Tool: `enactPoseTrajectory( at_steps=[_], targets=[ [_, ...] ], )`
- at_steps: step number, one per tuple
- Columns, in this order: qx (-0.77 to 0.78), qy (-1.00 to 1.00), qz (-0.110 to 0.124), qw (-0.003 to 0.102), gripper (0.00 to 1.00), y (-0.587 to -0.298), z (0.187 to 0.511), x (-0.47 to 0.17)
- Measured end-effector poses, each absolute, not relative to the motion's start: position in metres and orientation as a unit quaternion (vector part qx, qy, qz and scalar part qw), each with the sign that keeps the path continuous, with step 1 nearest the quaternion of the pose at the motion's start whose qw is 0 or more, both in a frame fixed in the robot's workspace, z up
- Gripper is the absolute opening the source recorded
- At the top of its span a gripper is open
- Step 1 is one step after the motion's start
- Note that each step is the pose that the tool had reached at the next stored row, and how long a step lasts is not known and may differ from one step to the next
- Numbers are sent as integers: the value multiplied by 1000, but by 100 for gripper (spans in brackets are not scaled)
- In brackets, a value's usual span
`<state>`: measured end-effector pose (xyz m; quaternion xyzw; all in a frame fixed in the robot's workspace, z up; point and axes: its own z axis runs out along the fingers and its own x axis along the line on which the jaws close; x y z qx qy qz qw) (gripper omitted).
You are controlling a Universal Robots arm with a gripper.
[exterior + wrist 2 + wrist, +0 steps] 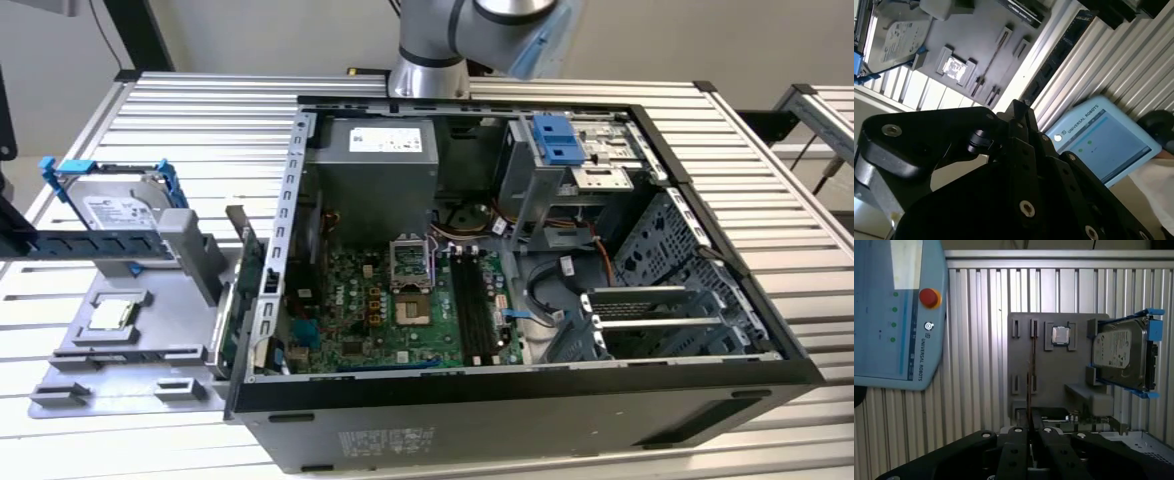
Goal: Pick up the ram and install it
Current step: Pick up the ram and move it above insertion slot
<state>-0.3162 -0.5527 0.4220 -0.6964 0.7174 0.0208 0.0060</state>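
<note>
My gripper (1029, 430) is shut on the ram (1030, 382), which shows edge-on as a thin line over the grey fixture plate (1054, 380). In the second wrist view the dark bluish ram (1066, 50) runs out from the closed gripper (1020, 106). In the exterior view the ram (94, 245) comes in level from the exterior view's left, above the fixture plate (147, 320) and outside the open computer case (534, 400). The long black memory slots (470, 300) lie on the motherboard inside the case, well apart from the ram.
A silver hard drive (114, 205) in a blue bracket stands on the fixture, with a processor chip (114, 313) lying beside it. A green card (247, 290) stands upright against the case's side wall (287, 200). A teach pendant (894, 315) lies on the slatted table.
</note>
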Motion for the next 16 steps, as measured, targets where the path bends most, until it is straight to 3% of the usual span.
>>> enactPoseTrajectory(
  at_steps=[16],
  targets=[
    [-696,717,22,5,0,-553,422,-268]
  ],
)
